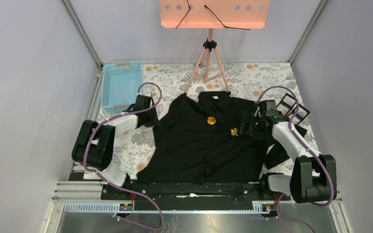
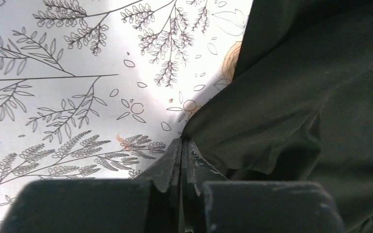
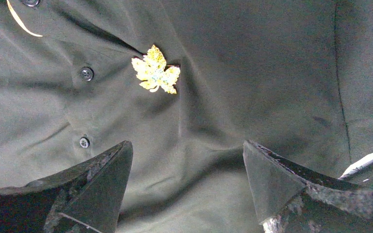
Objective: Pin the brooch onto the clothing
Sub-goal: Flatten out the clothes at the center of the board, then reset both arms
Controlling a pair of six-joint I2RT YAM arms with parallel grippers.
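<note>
Left gripper (image 2: 182, 145) pressed together at shirt (image 1: 209, 141) edge on floral tablecloth (image 1: 135, 145), right gripper (image 3: 185, 145) spread, grey walls (image 1: 29, 73).

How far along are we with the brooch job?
Looks done: a leaf brooch and a round brooch sit on the shirt; whether either is fastened isn't visible. In hand: left end effector shut on the shirt's edge; right end effector open, empty, near the leaf. Left: confirming the pins hold.
</note>
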